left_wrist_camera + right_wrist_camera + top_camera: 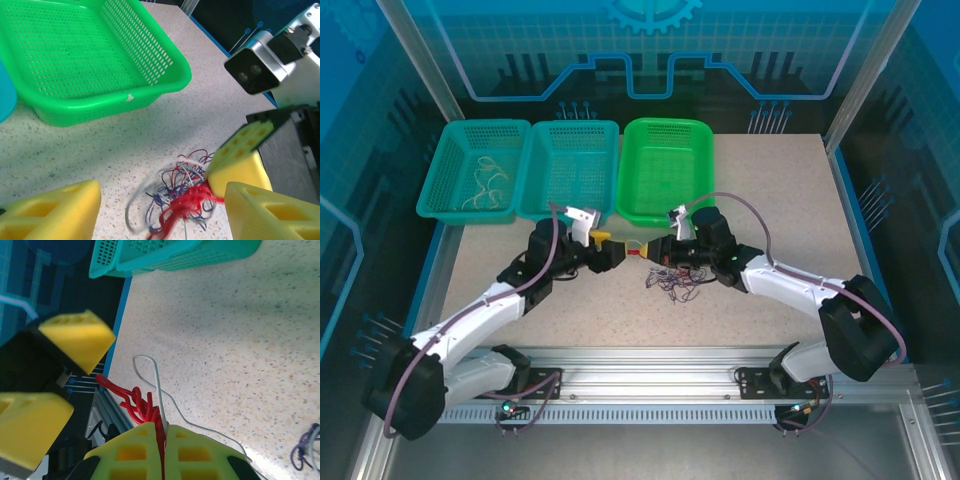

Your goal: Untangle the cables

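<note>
Separating step, I judge: the right hand (162,432), pressed together, pinches a red strand (135,401) of the thin red, white and purple cables (670,280) clumped on the speckled counter (770,200) between both hands; the spread left hand (161,200) should next close on the strands the right one holds up.

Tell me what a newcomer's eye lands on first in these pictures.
Probably the red cable strands, pinched in the shut yellow right gripper at the table's middle, with the left gripper open just opposite. Beside them a tangle of cables in purple, red and white lies on the speckled table. Behind, a bright green basket sits beside two teal baskets, the far-left one holding pale strands.
</note>
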Controlling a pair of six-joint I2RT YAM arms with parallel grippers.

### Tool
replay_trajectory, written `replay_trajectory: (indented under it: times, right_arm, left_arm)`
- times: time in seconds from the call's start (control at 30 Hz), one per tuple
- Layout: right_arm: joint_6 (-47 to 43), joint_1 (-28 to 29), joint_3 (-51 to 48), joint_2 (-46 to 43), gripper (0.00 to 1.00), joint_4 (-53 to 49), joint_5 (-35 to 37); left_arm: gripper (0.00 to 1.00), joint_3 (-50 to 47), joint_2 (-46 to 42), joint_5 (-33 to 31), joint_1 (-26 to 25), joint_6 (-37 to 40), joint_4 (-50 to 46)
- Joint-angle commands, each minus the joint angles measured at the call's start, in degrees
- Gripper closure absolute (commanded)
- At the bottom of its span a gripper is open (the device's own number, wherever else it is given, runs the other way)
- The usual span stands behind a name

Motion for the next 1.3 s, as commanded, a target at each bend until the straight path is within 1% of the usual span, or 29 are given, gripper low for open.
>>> replay_trajectory:
  times: [0.0,0.07,0.13,0.23,0.27,0.4,0.47,0.57,0.6,0.63,0.7,0.73,0.77,0.83,0.87,0.93,1.0,1.07,1.13,1.17,1.23,1.27]
  right_arm:
    - [0.8,-2.4,-0.7,-2.5,1.00,-2.2,-0.9]
    - [1.6,-3.3,-1.1,-3.4,1.00,-2.0,-1.7]
    - [2.4,-4.1,-0.9,-3.9,1.00,-2.2,-2.8]
    - [3.8,-4.7,-0.5,-4.5,1.00,-2.2,-4.4]
    - [4.2,-4.8,-0.2,-4.6,1.00,-2.2,-4.7]
    - [5.6,-4.8,0.5,-5.2,1.00,-1.8,-5.2]
    - [6.4,-4.8,0.7,-5.5,1.00,-1.7,-5.1]
    - [6.7,-4.7,1.0,-5.7,1.00,-1.7,-5.4]
    - [6.8,-4.7,1.1,-5.6,1.00,-1.7,-5.5]
    - [6.8,-4.7,1.1,-5.6,1.00,-1.9,-5.6]
    - [6.7,-4.8,0.9,-5.9,1.00,-2.6,-5.4]
    - [6.6,-4.8,0.6,-6.0,1.00,-3.1,-5.0]
    - [6.6,-4.9,0.2,-6.4,1.00,-3.8,-4.6]
    - [6.0,-5.2,-1.1,-7.6,1.00,-4.9,-3.7]
    - [4.5,-5.3,-2.2,-8.7,1.00,-6.8,-2.8]
    - [-0.9,-5.2,-4.2,-11.9,0.99,-14.8,1.6]
    - [-5.2,-4.8,-6.8,-14.9,0.90,-23.6,8.5]
    - [-7.2,-4.7,-9.4,-16.5,0.80,-31.7,15.9]
    - [-6.9,-5.6,-11.2,-16.7,0.71,-37.8,21.4]
    - [-7.3,-6.2,-11.6,-16.8,0.69,-38.3,21.2]
    - [-8.0,-6.5,-10.4,-17.4,0.59,-39.3,20.7]
    - [-8.6,-5.9,-9.2,-17.9,0.57,-39.7,20.9]
  left_arm:
    - [0.32,-5.3,-3.8,3.1,-0.1,-3.8,7.6]
    - [0.34,-8.9,-4.0,5.4,0.0,-6.9,14.1]
    - [0.35,-11.0,-2.3,8.1,0.1,-9.5,20.3]
    - [0.35,-11.7,4.1,13.1,0.1,-14.4,32.0]
    - [0.35,-11.4,6.9,13.9,0.0,-16.5,36.1]
    - [0.35,-9.4,19.0,13.8,0.1,-23.3,50.4]
    - [0.40,-7.8,24.5,14.2,0.0,-25.6,56.9]
    - [0.45,-5.4,30.9,15.0,-0.2,-28.6,63.2]
    - [0.49,-5.0,32.7,14.8,-0.2,-29.8,66.0]
    - [0.57,-4.7,34.0,14.6,-0.2,-30.6,67.7]
    - [0.80,-3.7,35.0,14.2,-0.3,-30.8,67.7]
    - [0.96,-3.5,35.1,14.1,-0.3,-30.6,67.6]
    - [1.00,-3.7,34.8,13.5,-0.2,-30.2,67.2]
    - [1.00,-4.4,32.4,12.7,-0.2,-28.6,64.1]
    - [1.00,-4.9,30.2,12.1,-0.3,-26.9,60.8]
    - [1.00,-5.9,24.2,10.2,-0.2,-22.5,52.2]
    - [1.00,-5.7,17.1,7.2,-0.4,-15.9,38.3]
    - [1.00,-3.8,10.8,3.6,-0.9,-8.0,23.5]
    - [1.00,-1.7,8.0,3.0,-1.0,-2.8,15.0]
    - [1.00,-0.3,7.2,3.4,-1.1,-0.7,11.1]
    - [1.00,2.5,5.8,3.7,-1.9,2.9,5.2]
    - [1.00,4.2,5.1,3.0,-2.8,5.0,1.6]
